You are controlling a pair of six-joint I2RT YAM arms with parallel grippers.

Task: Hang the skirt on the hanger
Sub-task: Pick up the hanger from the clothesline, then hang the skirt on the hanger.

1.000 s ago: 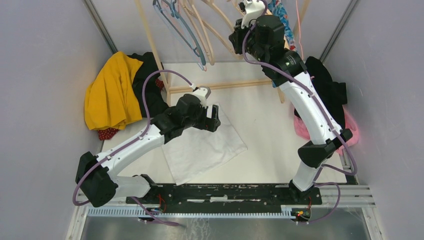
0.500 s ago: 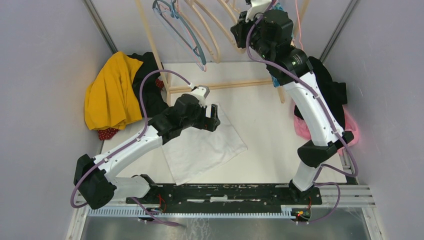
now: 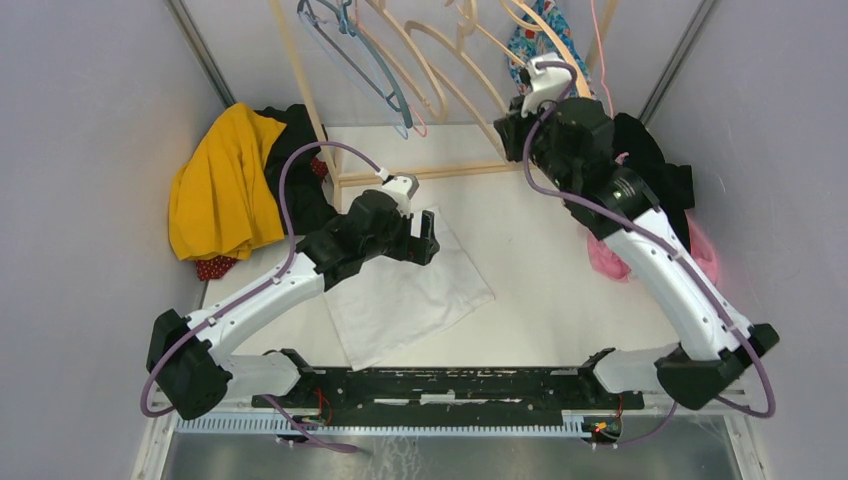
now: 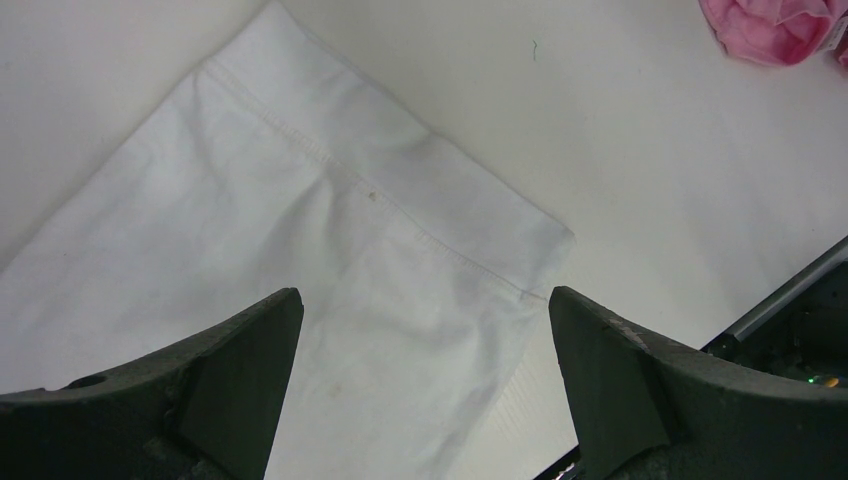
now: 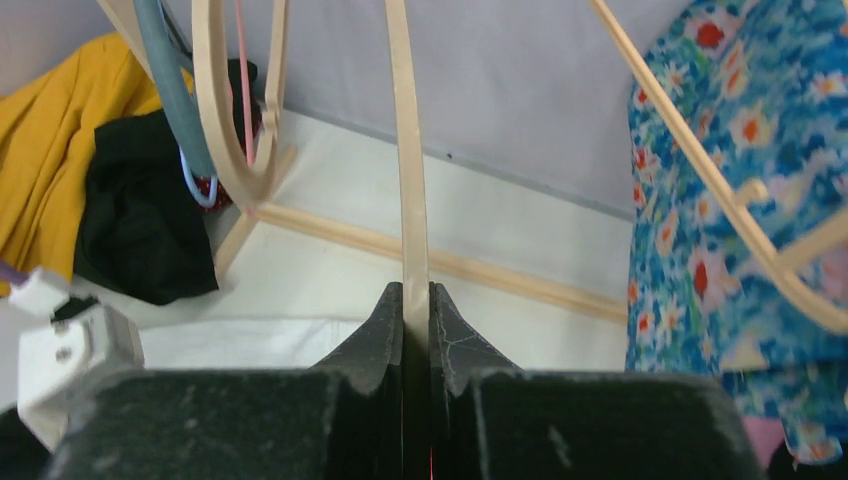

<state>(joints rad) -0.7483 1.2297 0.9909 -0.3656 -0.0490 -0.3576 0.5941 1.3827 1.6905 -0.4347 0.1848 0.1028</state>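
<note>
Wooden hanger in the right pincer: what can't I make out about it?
- Hook of the wooden hanger: right wrist view, cut off by the top edge.
- Its lower part: right wrist view, hidden behind the right pincer.
- Which of the hangers it is: top view, they overlap.

Plain grey booth, evenly lit

Smooth pale grey side walls [image 3: 90, 200] close in a flat white tabletop [image 3: 540, 290]; thin grey metal corner struts [image 3: 198, 55] rise at the back, where a light wooden rack frame [image 3: 440, 172] stands.
</note>
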